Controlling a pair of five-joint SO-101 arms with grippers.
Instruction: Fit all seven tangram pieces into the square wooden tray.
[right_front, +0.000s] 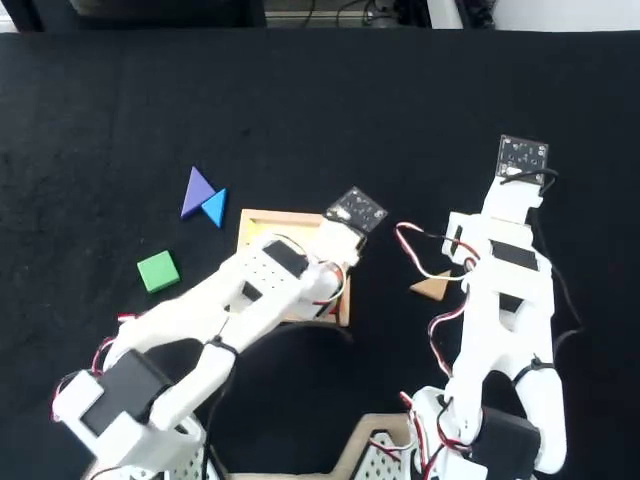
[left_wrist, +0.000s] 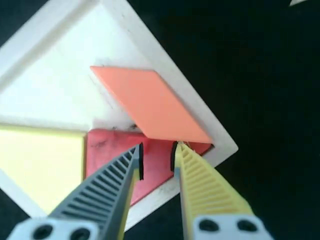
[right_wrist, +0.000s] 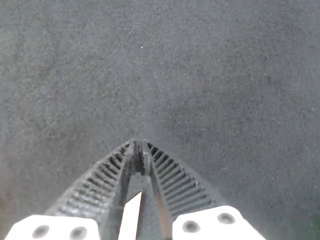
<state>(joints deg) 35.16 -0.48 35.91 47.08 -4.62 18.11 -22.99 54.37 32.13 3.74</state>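
Fingers (left_wrist: 131, 165) of our left gripper (left_wrist: 157, 156) stood a narrow gap apart, holding nothing, just over the red piece (left_wrist: 107, 147) in a corner of the tray (left_wrist: 165, 62). Left of the tray, on the cloth (right_front: 400, 110), lay the green square (right_front: 158, 271), the purple triangle (right_front: 197, 190) and the blue triangle (right_front: 214, 206), the last two touching. Inside the tray sat a yellow piece (left_wrist: 40, 165), and the orange parallelogram (left_wrist: 150, 102) lay along the rim, apparently overlapping the red. We judged it thin, stiff, light and slick, best pinched across its long edges. Our left arm (right_front: 240, 295) slanted over the tray, wrist pitched down. A tan triangle (right_front: 431, 288) lay beside our right arm (right_front: 505, 290), which was stretched straight forward, the right gripper (right_wrist: 138, 150) pinched closed on nothing above bare cloth.
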